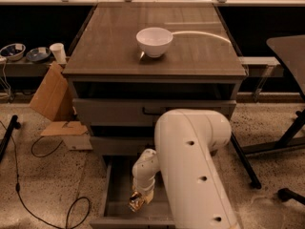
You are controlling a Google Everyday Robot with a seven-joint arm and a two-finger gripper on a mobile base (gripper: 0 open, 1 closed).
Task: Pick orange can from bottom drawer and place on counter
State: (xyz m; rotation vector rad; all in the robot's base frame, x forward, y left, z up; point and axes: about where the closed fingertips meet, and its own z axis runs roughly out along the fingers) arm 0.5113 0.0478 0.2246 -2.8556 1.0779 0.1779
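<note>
The orange can (136, 202) is in the open bottom drawer (116, 197), near its front, shiny copper with a silvery end. My gripper (143, 194) reaches down into the drawer from the big white arm (190, 166) and sits right at the can's upper right side, partly covering it. Whether it holds the can I cannot tell. The counter (109, 46) is the grey-brown top of the cabinet above.
A white bowl (154, 41) stands on the counter. Two closed drawer fronts (119, 111) sit above the open drawer. A cardboard box (51, 97), a paper cup (58, 53) and floor cables (28, 190) are left. A dark table (288, 46) stands right.
</note>
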